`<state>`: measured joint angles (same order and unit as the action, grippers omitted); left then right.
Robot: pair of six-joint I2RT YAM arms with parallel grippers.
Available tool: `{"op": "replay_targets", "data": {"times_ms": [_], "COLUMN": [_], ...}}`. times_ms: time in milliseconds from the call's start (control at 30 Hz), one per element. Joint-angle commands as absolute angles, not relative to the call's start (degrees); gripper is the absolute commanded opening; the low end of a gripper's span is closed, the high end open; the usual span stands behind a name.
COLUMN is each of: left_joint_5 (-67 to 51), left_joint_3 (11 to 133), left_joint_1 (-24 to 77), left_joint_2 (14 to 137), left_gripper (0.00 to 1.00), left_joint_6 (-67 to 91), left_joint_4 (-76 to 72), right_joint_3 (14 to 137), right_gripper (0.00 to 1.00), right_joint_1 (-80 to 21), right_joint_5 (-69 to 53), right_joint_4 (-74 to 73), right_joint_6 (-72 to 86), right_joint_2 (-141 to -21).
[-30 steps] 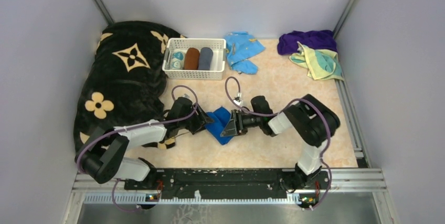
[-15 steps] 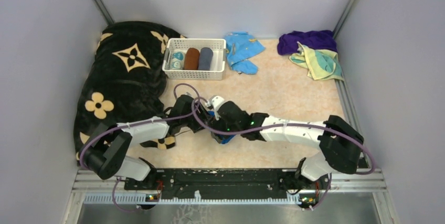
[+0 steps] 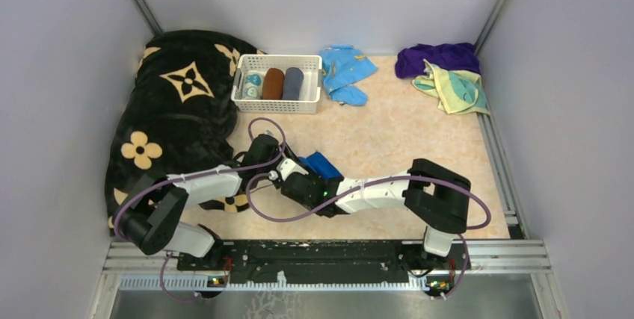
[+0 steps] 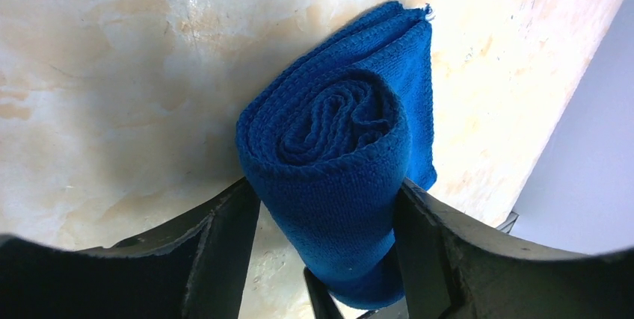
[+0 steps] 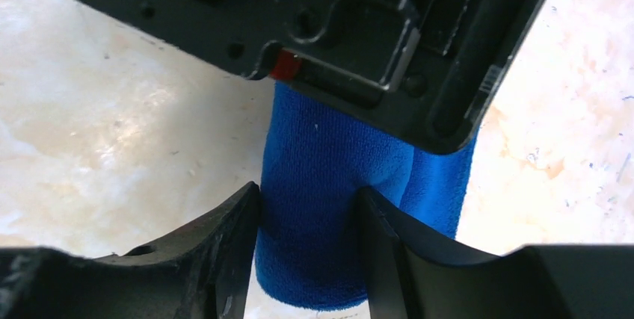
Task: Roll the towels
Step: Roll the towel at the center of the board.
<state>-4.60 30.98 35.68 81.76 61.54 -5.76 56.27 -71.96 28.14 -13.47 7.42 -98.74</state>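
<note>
left claw (image 4: 325, 192): clamped across rolled blue towel (image 4: 336, 132), mid tabletop (image 3: 389, 132)
right claw (image 5: 308, 203): pinching same roll, just beside left claw
risk: uneven release, coil springs open; outer flap probably loose, hard to see
pending: purple towel (image 3: 437, 57), yellow towel (image 3: 456, 89), unrolled, far right corner

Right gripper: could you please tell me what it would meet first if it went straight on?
Probably the left gripper, which sits close ahead, further along the blue towel that lies between its jaws.
</note>
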Motion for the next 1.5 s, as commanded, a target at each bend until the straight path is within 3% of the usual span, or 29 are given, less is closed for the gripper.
{"op": "replay_targets", "data": {"times_ms": [0,200,433,633,900,1300,1467], "left_joint_5": [-1.9,-0.5,1.1,-2.0,-7.9,-8.2,-6.6], "left_joint_3": [30.4,30.4,28.9,26.0,19.4,20.1,22.4], "left_joint_1": [35.9,35.9,35.9,35.9,36.6,38.4,38.8], "left_joint_2": [81.4,77.3,69.1,62.4,62.2,72.7,77.8], "left_gripper": [0.72,0.78,0.87,0.89,0.88,0.82,0.75], "left_joint_6": [59.7,58.6,59.6,60.8,64.7,65.8,66.3], "left_joint_4": [0.6,2.4,4.2,3.2,-12.1,-22.3,-19.3], "right_joint_3": [55.6,51.7,46.1,40.4,32.8,28.3,28.3], "right_gripper": [0.47,0.34,0.13,0.13,0.15,0.15,0.18], "right_joint_1": [-70.6,-66.0,-56.5,-45.2,-36.4,-33.0,-33.0], "right_joint_5": [30.6,25.8,-5.3,-34.5,-54.7,-60.3,-60.3], "right_joint_4": [-16.1,-14.2,-6.6,8.1,41.6,96.0,98.4], "right_joint_6": [7.5,6.4,9.5,20.1,46.6,84.6,85.1], "right_joint_2": [-102.4,-101.0,-92.2,-90.5,-103.0,-128.2,-130.3]}}
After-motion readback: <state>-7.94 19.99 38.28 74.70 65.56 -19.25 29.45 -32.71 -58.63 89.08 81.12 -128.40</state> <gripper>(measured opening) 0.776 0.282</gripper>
